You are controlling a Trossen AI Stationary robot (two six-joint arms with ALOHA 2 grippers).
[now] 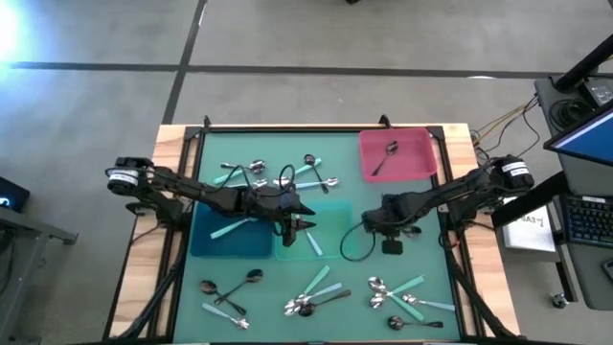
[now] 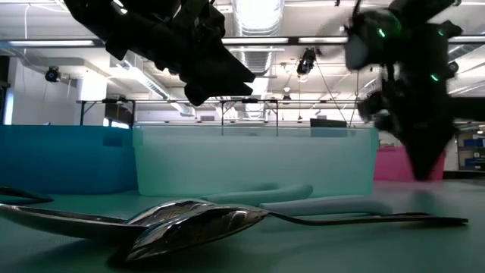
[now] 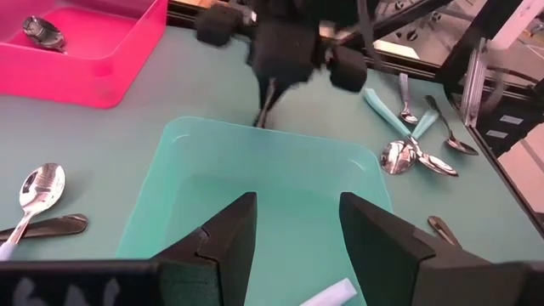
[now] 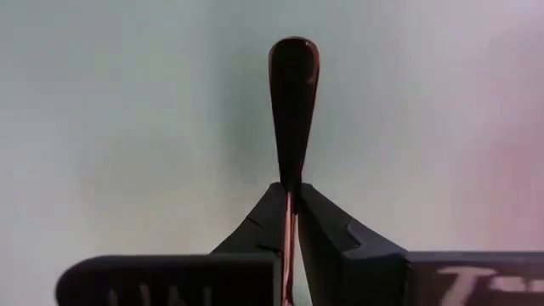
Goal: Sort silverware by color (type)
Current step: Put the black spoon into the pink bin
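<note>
Spoons lie scattered over the green table, one already in the pink bin. Right gripper, just right of the teal bin, pinches a dark spoon's handle between closed fingers. Left gripper hangs over the teal bin, fingers apart, holding nothing.

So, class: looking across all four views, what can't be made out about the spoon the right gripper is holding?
- Right wrist view: the spoon's bowel end is out of view past the bottom edge.
- High view: the arm covers all of it but the bowl.
- Low view: the gripper is a dark shape; no spoon can be told.
</note>
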